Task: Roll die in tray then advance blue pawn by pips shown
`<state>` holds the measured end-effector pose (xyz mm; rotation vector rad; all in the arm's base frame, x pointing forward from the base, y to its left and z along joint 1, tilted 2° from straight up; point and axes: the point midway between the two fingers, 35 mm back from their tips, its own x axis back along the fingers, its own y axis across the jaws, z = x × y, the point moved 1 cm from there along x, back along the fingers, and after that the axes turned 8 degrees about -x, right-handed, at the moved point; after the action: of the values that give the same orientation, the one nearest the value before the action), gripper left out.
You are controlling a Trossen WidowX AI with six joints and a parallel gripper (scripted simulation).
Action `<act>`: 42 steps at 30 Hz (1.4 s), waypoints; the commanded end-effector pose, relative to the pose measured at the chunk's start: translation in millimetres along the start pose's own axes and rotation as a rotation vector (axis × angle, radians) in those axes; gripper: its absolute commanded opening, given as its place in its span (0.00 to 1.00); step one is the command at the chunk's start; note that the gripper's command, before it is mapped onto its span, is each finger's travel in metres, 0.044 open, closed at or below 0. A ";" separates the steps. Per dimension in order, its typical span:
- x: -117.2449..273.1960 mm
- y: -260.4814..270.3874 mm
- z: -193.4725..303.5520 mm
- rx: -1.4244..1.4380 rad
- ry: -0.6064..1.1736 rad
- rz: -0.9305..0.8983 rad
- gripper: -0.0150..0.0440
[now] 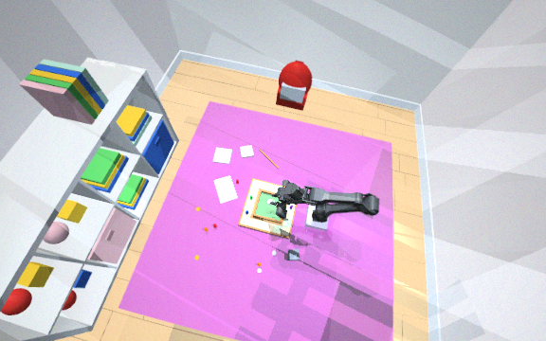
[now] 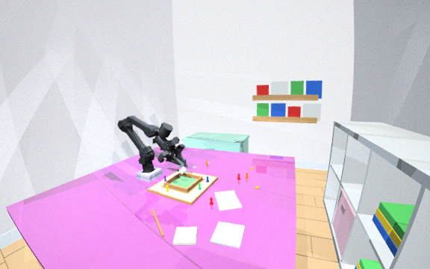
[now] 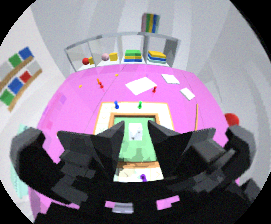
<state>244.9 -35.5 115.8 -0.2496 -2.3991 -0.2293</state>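
Observation:
My gripper [image 1: 275, 202] [image 2: 183, 166] [image 3: 135, 123] is open above the tray. The white die [image 1: 270, 200] [image 2: 182, 170] [image 3: 135, 132] is in the air just below the fingertips, with gaps to both fingers in the wrist view; its pips are too blurred to read. The tray [image 1: 263, 206] [image 2: 186, 182] [image 3: 131, 150] has a green floor and wooden rim, in the middle of the white board [image 1: 247, 221] [image 2: 190, 198] [image 3: 103, 116]. The blue pawn [image 1: 246, 212] [image 2: 207, 179] [image 3: 116, 105] stands upright on the board's far side from the arm. The arrows cannot be made out.
A green pawn [image 1: 250, 197] [image 2: 199, 186] [image 3: 140, 105], purple pawn [image 1: 291, 206] [image 2: 165, 178] [image 3: 143, 177] and yellow pawn [image 2: 167, 188] stand on the board. Beyond it lie white sheets [image 1: 226, 188] [image 2: 228, 200], a pencil [image 1: 268, 158] [image 2: 157, 223] and a red pawn [image 1: 237, 182] [image 2: 211, 201].

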 end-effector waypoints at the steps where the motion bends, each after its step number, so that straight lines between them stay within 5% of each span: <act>1: 3.7 0.7 -5.1 0.001 0.001 0.000 0.70; 8: 26.1 4.2 -29.7 0.003 0.003 0.000 1.00; 25: -25.0 1.9 -13.3 0.003 0.805 0.114 1.00; 29: -23.0 1.9 -15.3 0.007 0.753 0.109 1.00; 38: -87.8 47.4 -52.4 -0.404 0.766 0.277 0.60; 42: -124.9 73.2 -58.9 -0.607 0.761 0.373 0.59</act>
<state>365.6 -9.4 98.2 -0.6097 -1.5162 -0.6138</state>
